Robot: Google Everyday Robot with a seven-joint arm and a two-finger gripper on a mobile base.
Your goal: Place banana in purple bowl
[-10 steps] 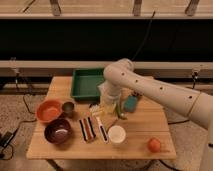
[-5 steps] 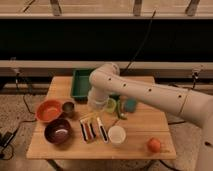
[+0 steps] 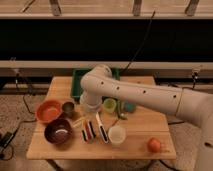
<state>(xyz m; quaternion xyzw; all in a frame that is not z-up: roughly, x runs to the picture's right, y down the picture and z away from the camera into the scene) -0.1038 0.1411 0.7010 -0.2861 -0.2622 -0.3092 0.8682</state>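
I keep my robot's gripper (image 3: 85, 117) low over the wooden table (image 3: 148, 128), holding the small pale-yellow curved banana (image 3: 78, 122).

The banana is between the round dark purple bowl (image 3: 58, 131) and the little dark striped sticks (image 3: 89, 131). It is close to the bowl's rim but not inside the bowl. The gripper is squeezing the banana. The round orange-red bowl (image 3: 48, 111) sits behind the purple bowl, with a small dark cup (image 3: 68, 107) next to it. A green tray (image 3: 77, 85) is at the back of the table. A white cup (image 3: 116, 135) and a round orange fruit (image 3: 154, 145) are near the front edge.
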